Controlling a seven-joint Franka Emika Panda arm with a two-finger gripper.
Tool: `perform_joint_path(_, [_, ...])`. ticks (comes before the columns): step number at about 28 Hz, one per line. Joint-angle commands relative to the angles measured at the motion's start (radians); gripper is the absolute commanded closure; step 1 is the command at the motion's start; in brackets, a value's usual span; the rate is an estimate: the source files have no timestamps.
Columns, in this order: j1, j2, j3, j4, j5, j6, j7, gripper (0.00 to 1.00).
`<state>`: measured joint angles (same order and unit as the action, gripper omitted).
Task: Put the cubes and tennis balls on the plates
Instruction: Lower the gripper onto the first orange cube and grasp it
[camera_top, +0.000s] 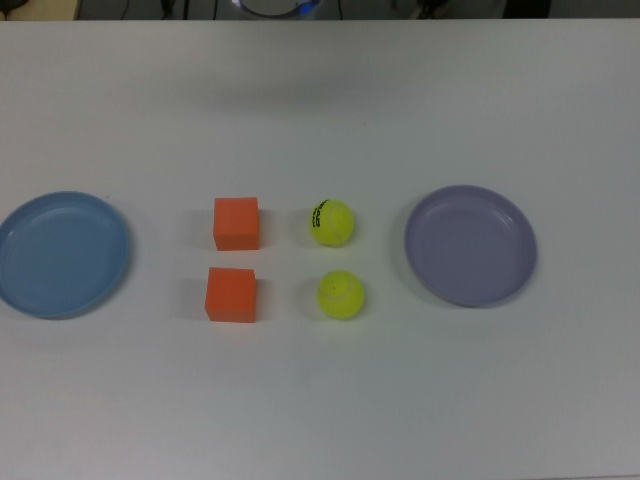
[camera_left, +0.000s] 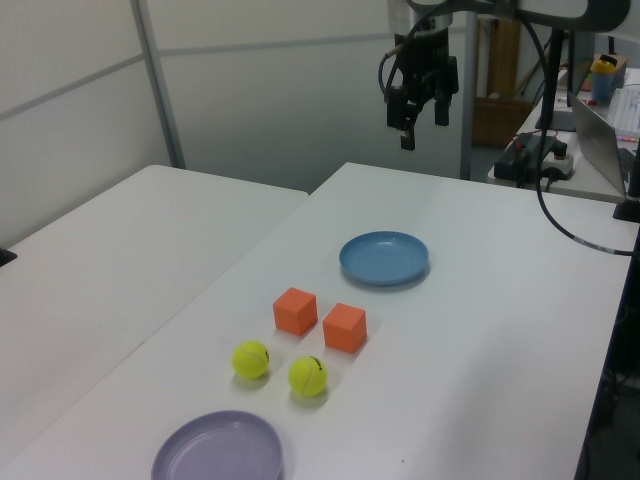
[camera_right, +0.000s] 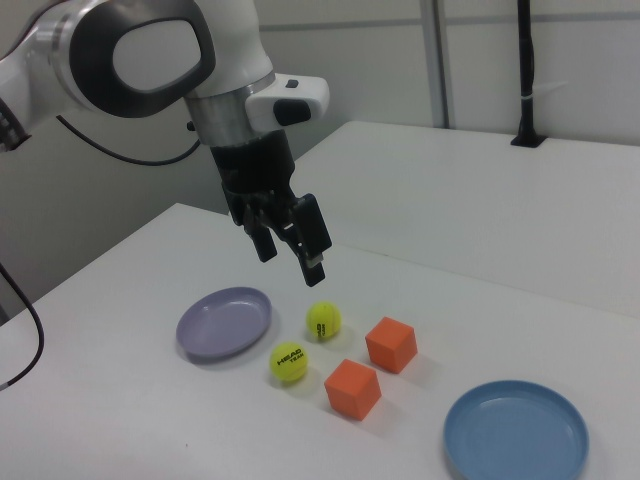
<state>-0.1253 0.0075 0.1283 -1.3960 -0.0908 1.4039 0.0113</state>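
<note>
Two orange cubes (camera_top: 236, 222) (camera_top: 231, 295) sit side by side in the middle of the white table. To the top view's right of them lie two tennis balls, both with black lettering (camera_top: 331, 222). A light blue plate (camera_top: 62, 253) is empty at the top view's left, and a lavender plate (camera_top: 470, 245) is empty at the top view's right. My gripper (camera_right: 292, 262) hangs open high above the table with nothing between its fingers, above and nearer the camera than the balls in the right view. In the left view the gripper (camera_left: 422, 128) is high up. It is out of the top view.
A second white table (camera_left: 120, 250) adjoins on the left view's left. Beyond the far table edge in the left view are a laptop (camera_left: 600, 125), cables and a power strip (camera_left: 535, 160). A black cable (camera_right: 20, 330) trails at the right view's left.
</note>
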Motion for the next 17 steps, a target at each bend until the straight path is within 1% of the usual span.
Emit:
perform_joint_path(1, [0.056, 0.005, 0.037, -0.005, -0.006, 0.078, 0.001, 0.00])
perform_joint_path(5, [0.076, 0.017, 0.044, -0.005, -0.006, 0.081, 0.001, 0.00])
perform_joint_path(10, [0.116, 0.094, 0.042, -0.005, -0.020, 0.105, 0.007, 0.00])
perform_joint_path(11, [0.127, 0.121, 0.044, -0.005, -0.017, 0.151, 0.013, 0.00])
perform_joint_path(14, [0.134, 0.163, 0.044, -0.008, -0.018, 0.240, 0.019, 0.00])
perform_joint_path(15, [0.150, 0.201, 0.042, -0.009, -0.021, 0.285, 0.019, 0.00])
perform_joint_path(17, [0.158, 0.244, 0.042, -0.009, -0.024, 0.322, 0.021, 0.00])
